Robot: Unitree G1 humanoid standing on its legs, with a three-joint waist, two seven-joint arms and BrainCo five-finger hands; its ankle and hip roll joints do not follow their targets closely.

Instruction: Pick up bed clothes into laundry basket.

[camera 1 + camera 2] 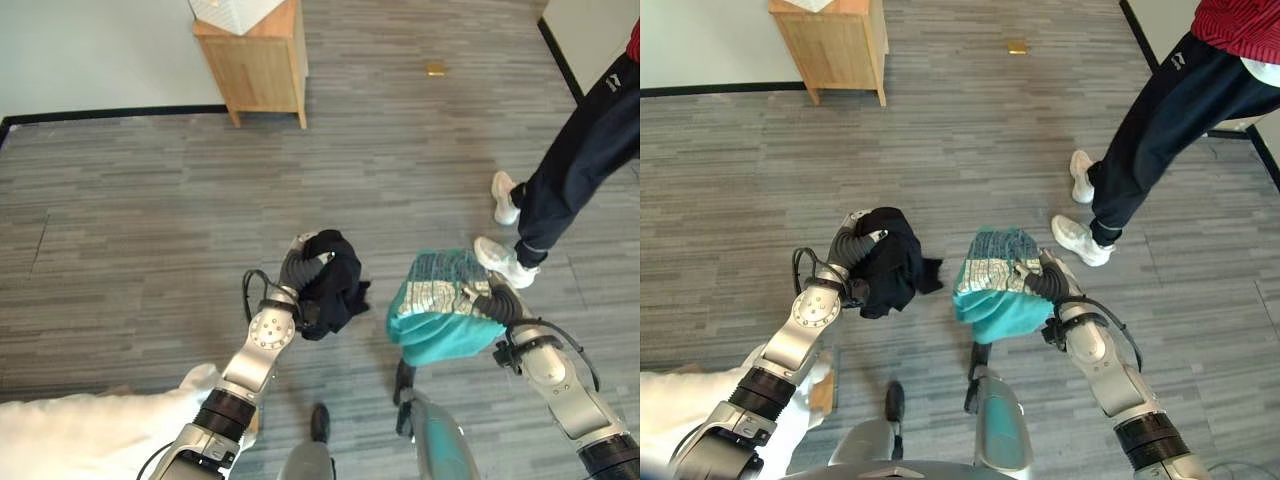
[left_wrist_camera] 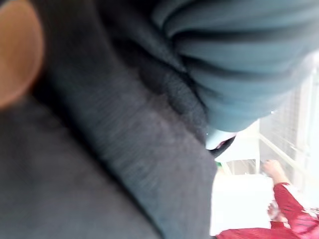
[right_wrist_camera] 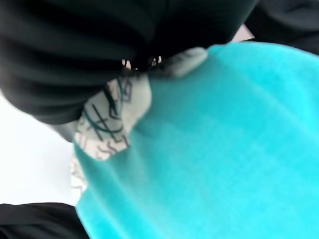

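Left robot hand [image 1: 303, 268] gripping black garment [image 1: 335, 283], right robot hand [image 1: 1045, 276] gripping teal cloth [image 1: 996, 283]

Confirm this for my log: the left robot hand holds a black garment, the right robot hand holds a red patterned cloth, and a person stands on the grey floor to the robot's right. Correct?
Not quite. The cloth in the right robot hand is teal with a pale patterned part, not red, as the right eye view shows. The rest holds: the left robot hand grips the black garment, and the person stands on the grey floor to the robot's right.
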